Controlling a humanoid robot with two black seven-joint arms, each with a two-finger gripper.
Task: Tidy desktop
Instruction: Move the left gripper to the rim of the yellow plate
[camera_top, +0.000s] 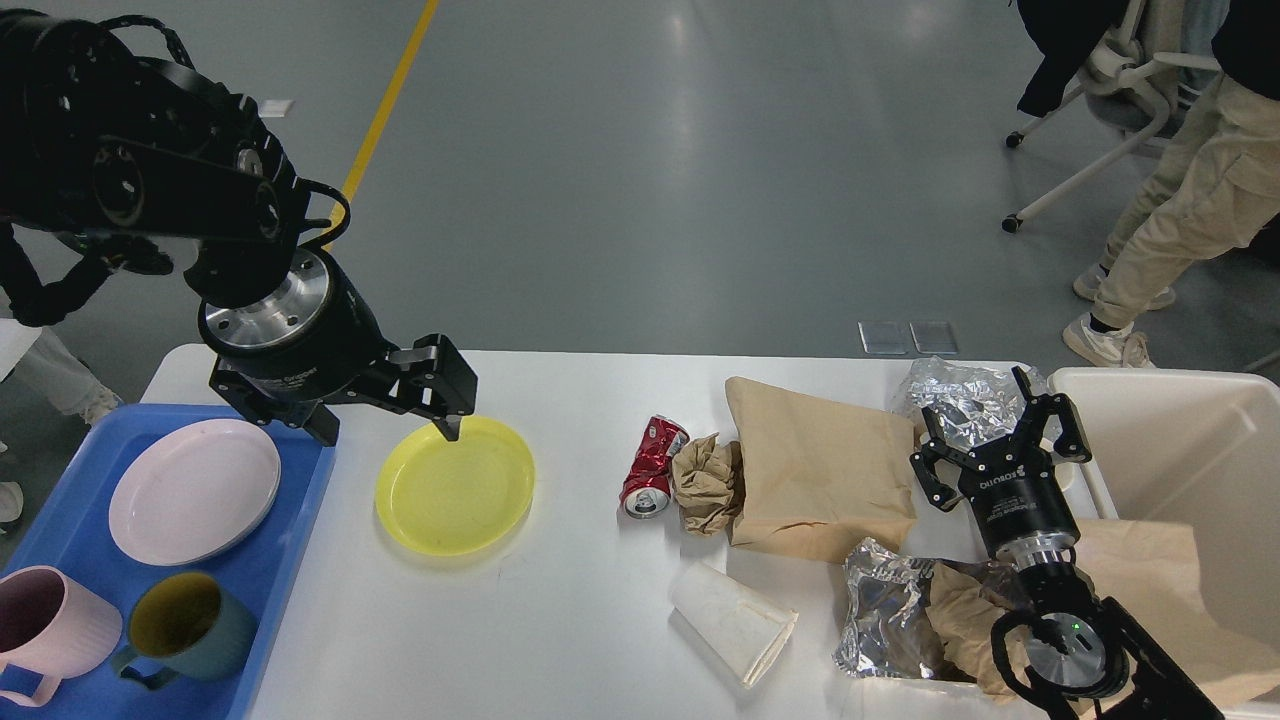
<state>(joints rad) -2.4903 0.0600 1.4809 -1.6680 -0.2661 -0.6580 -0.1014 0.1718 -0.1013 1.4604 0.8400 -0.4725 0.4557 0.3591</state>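
Looking from the head view, I take the yellow plate (455, 486) as my landmark on the white table (580, 620). My left hand (390, 410) hangs over the plate's far left rim, fingers spread and empty, likely to lift it into the blue tray (300, 440) left of the plate, beside the pink plate (195, 490). Far right of the plate, my right hand (995, 440) waits open over foil (965, 395) near the cream bin (1180, 440).

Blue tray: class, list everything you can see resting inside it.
Inside the blue tray sit a pale pink plate, a pink mug and a teal mug with a yellow interior. The tray's near-left corner lies out of view.
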